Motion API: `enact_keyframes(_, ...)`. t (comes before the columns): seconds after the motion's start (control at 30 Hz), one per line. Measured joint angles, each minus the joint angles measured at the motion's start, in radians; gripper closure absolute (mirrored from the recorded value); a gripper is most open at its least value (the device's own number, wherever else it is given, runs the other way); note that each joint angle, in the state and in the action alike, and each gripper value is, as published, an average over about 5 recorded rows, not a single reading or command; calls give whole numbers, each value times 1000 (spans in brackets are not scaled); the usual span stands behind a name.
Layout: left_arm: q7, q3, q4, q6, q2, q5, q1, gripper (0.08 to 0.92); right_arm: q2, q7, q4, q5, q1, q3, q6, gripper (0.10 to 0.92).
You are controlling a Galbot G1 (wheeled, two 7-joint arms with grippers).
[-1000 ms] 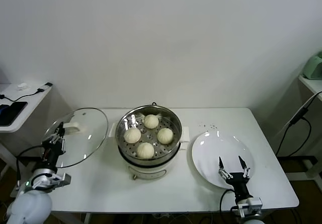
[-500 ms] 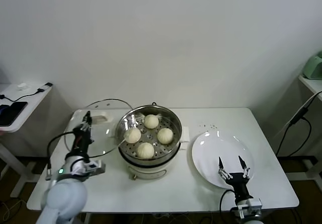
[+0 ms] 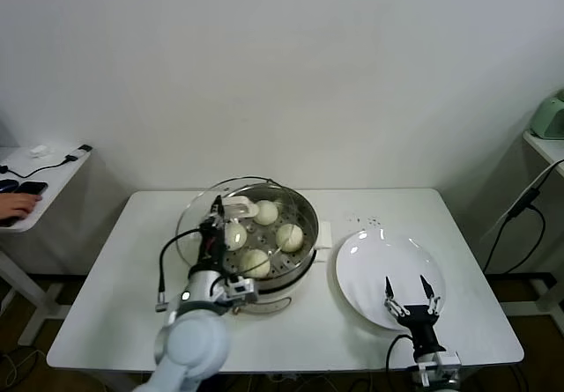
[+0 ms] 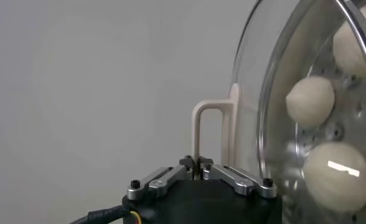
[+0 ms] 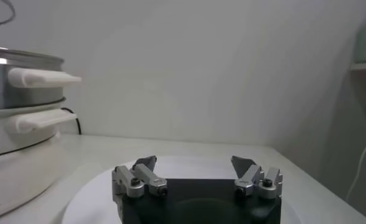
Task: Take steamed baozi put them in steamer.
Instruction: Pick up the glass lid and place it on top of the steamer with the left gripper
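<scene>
My left gripper [image 4: 198, 165] is pinched on the cream handle [image 4: 208, 131] of the round glass lid [image 3: 231, 230], holding the lid tilted over the near-left side of the steamer [image 3: 262, 244]. The handle is a thin rigid loop, the only sound hold on the lid. I judge the glass itself smooth, fairly heavy and breakable, so I keep the pinch centred on the loop and avoid knocking the rim against steel.

All four steamed baozi [image 3: 289, 237] sit on the perforated tray inside the steamer, set apart from one another. I judge them light, soft and easily dented; any hold should be a gentle pinch across the dome's sides, never a hard squeeze.

My right gripper [image 3: 413, 301] is idle with its fingers spread, parked over the near edge of the flat white plate [image 3: 374, 260], which lies on the white table [image 3: 123, 321] just beside the steamer.
</scene>
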Motion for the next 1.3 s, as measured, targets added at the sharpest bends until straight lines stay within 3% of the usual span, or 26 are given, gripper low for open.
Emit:
enact_keyframes(0.47, -31, 90, 140, 23, -96, 117, -60, 862, 1, 10, -4, 11, -8, 17, 18, 203)
enact_keyframes(1.3, -61, 81, 229, 15, -90, 129, -65, 859, 22, 15, -5, -10, -6, 18, 33, 203)
